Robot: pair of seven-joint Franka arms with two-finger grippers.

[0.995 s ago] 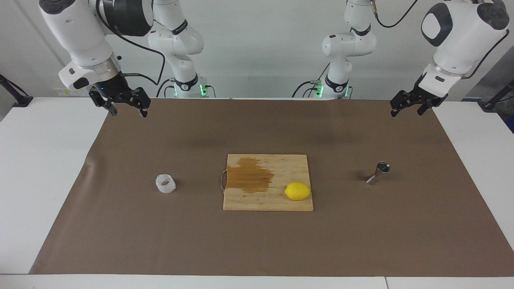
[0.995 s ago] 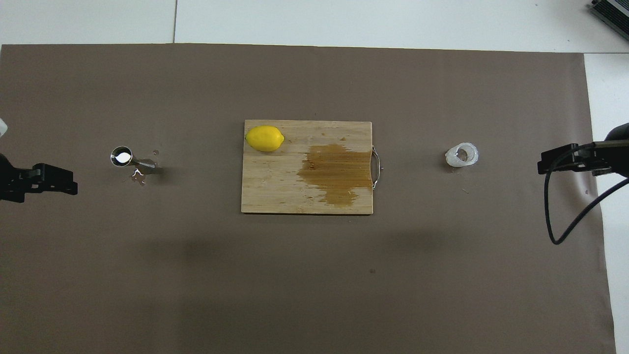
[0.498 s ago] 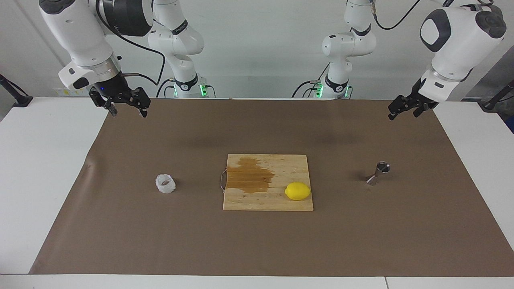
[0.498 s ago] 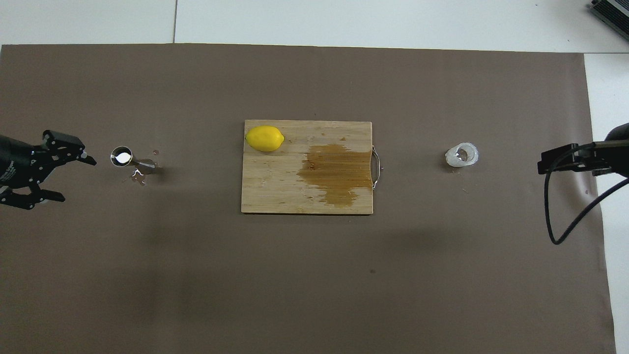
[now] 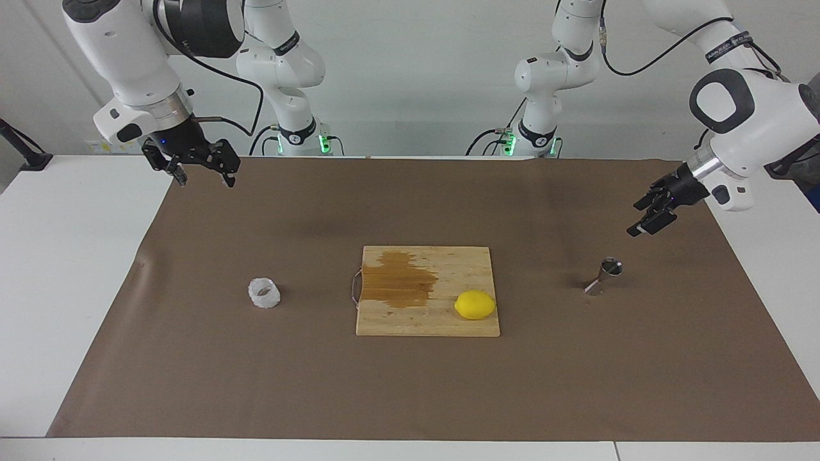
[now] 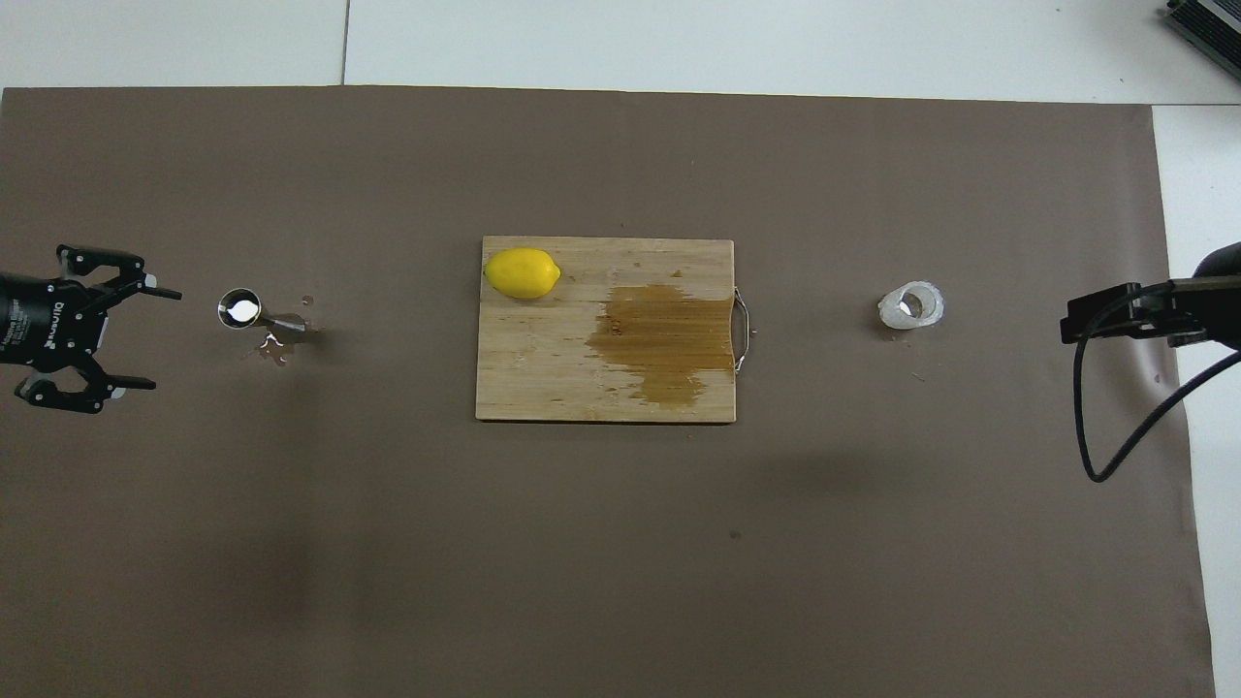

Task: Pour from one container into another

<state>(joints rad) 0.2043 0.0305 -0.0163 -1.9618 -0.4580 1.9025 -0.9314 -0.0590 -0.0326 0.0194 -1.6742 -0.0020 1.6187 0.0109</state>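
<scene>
1. The left hand (image 6: 160, 337) hung open and empty over the brown mat (image 5: 410, 397) near the steel jigger (image 5: 604, 276).
2. The right hand (image 5: 202, 173) waited with its fingers spread wide, holding nothing.
3. The crinkled cup (image 5: 264, 292) stood toward the right arm's end (cutting board (image 5: 442, 323) and lemon (image 5: 475, 305) between the containers).

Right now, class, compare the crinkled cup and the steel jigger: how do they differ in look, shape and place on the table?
The crinkled cup is whitish and translucent; the steel jigger is shiny metal. The cup is squat and round; the jigger is taller, hourglass-shaped with a narrow waist. The cup stands toward the right arm's end of the table, the jigger toward the left arm's end. Both stand upright on the brown mat, untouched, either side of the cutting board.
</scene>
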